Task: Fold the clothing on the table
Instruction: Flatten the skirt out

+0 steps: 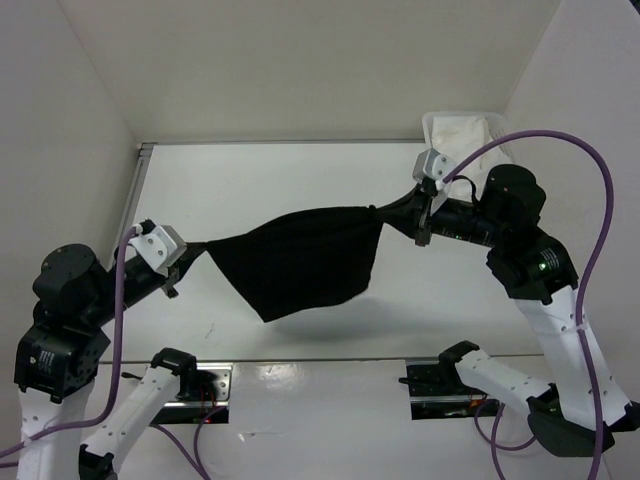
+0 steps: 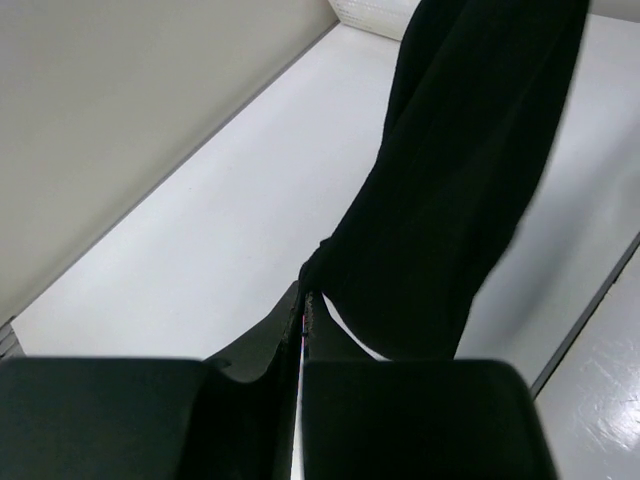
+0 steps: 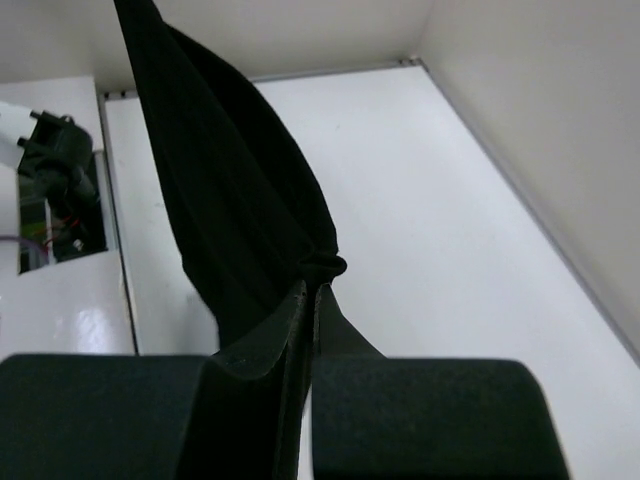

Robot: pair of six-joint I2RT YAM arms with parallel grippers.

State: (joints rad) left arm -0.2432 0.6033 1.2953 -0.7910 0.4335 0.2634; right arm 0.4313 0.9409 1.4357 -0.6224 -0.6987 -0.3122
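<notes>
- Two grips: we saw the left end effector (image 1: 192,248) and the right end effector (image 1: 388,212) each clenched on one end of the black clothing (image 1: 300,262).
- The clothing hung stretched between them above the white tabletop (image 1: 280,180), lower edge sagging.

Bright, even overhead light. Glare patches along the glossy near edge of the table (image 1: 250,190). Faint shadow beneath the clothing (image 1: 300,262). Wrist-view foregrounds soft.

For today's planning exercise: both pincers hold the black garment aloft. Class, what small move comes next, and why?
Probably lower both together. The left pincer and right pincer each pinch an end of the clothing, which hangs stretched above the table, so laying it flat likely precedes any fold.
</notes>
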